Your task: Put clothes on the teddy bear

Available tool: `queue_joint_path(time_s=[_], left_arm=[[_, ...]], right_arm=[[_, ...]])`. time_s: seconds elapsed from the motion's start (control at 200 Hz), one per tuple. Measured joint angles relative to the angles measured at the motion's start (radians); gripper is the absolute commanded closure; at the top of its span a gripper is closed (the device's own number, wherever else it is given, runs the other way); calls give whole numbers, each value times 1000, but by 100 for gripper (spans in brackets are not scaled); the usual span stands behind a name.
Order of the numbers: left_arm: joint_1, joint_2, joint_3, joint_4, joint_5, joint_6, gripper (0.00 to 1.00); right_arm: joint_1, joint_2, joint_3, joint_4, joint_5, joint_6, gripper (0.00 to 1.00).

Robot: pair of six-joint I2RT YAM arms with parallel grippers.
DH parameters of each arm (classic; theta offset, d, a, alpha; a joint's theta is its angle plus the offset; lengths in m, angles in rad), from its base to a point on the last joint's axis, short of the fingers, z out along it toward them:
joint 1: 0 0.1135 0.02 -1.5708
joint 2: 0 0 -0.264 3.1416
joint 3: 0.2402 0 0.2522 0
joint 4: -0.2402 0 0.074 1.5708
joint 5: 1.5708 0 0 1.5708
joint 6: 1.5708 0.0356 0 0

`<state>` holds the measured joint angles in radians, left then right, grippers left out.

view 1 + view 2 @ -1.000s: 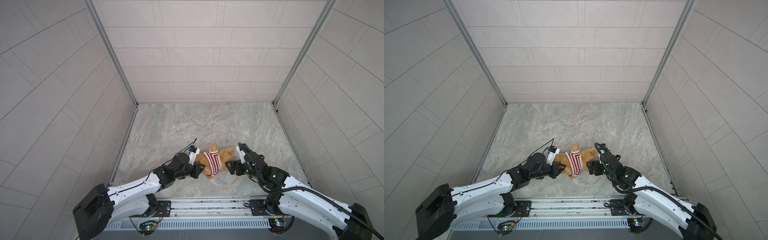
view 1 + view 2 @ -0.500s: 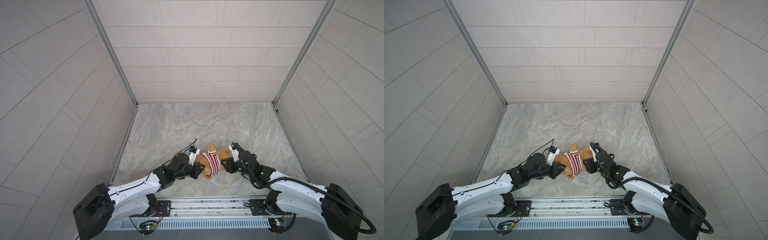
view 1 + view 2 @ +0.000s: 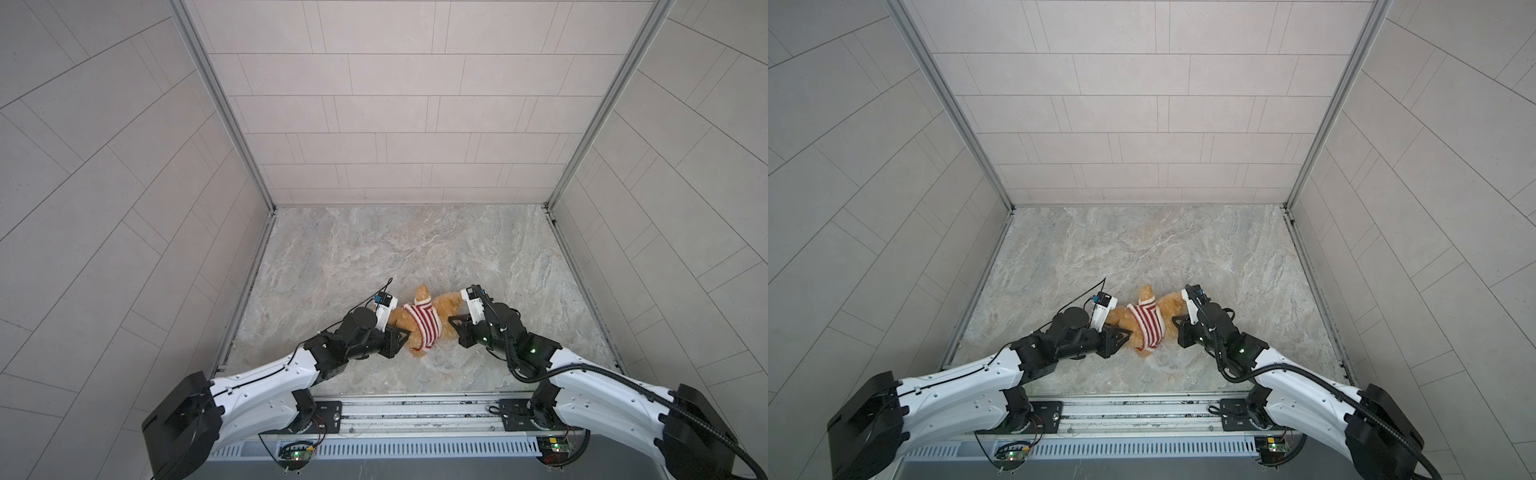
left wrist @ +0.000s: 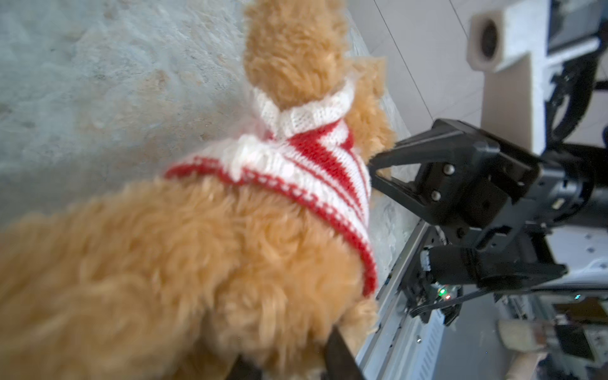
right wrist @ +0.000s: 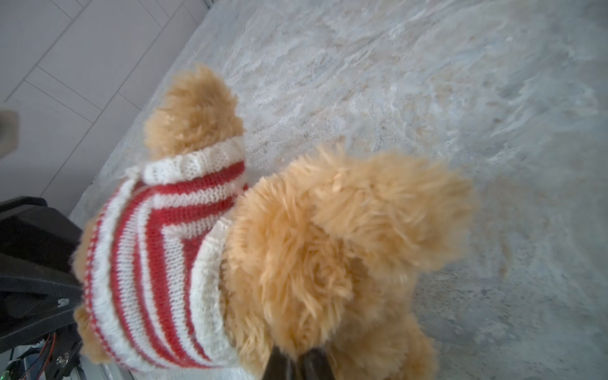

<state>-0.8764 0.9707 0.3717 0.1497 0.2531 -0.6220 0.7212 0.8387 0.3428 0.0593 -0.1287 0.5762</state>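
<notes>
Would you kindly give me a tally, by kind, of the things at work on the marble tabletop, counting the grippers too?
teddy bear: 1
striped sweater: 1
grippers: 2, the left gripper and the right gripper
Total: 4

We see the teddy bear (image 3: pixel 448 300) (image 3: pixel 1165 300), fluffy and golden-brown, lying across the marbled tabletop (image 3: pixel 374 249) near its front edge. In both top views its head points right and its legs left. A red-and-white striped sweater (image 3: pixel 424 326) covers its torso, one arm poking through a white cuff.
</notes>
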Motion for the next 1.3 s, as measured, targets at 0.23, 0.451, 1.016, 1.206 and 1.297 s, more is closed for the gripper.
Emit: queue_joint_path(time_s=[0.23,0.451,1.016,1.206,1.297], left_arm=[[-8,-186,53,-132,-116,-9,52],[-115,-188,143,-118,-182,-41,64],[-147,51,175,23,-203,-144,72],[-147,53,175,41,-211,-168,72],[-147,53,172,42,-216,-175,74]], right_arm=[[32,-196,86,-183,159,0,100],[127,-178,137,-255,280,-21,100],[299,-122,188,-270,452,-72,100],[310,-116,190,-266,467,-75,100],[314,-115,190,-266,473,-76,100]])
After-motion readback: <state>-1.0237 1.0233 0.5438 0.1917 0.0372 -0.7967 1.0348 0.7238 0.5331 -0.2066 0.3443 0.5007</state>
